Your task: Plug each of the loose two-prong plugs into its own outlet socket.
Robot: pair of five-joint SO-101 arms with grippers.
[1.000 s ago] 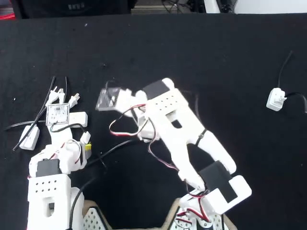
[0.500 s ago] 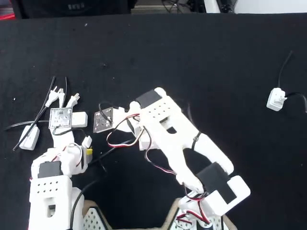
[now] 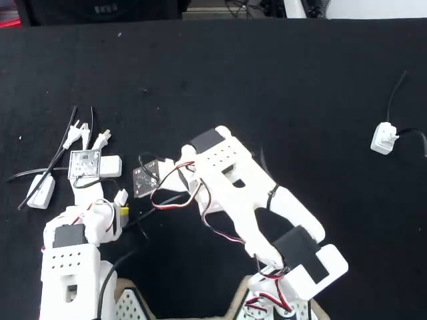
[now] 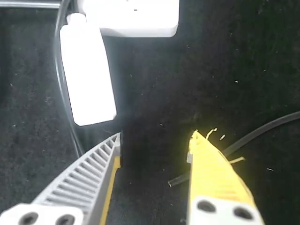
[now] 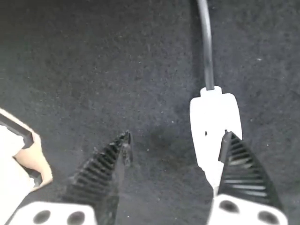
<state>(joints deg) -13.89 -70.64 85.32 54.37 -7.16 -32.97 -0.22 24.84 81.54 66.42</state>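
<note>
High view: black cables (image 3: 65, 140) beside loose plugs (image 3: 79, 131)

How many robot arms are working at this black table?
2. The left arm stands at the near left corner, by a white block; the right arm extends leftward from the near middle. None seems hidden.

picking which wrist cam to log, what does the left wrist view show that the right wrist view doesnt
In the left wrist view, not the right: a white block and an oblong white piece ahead of the left claw. In the right wrist view, not the left: a white plug lying by one finger of the right claw. Both: an open claw, a black cable and the black table.
</note>
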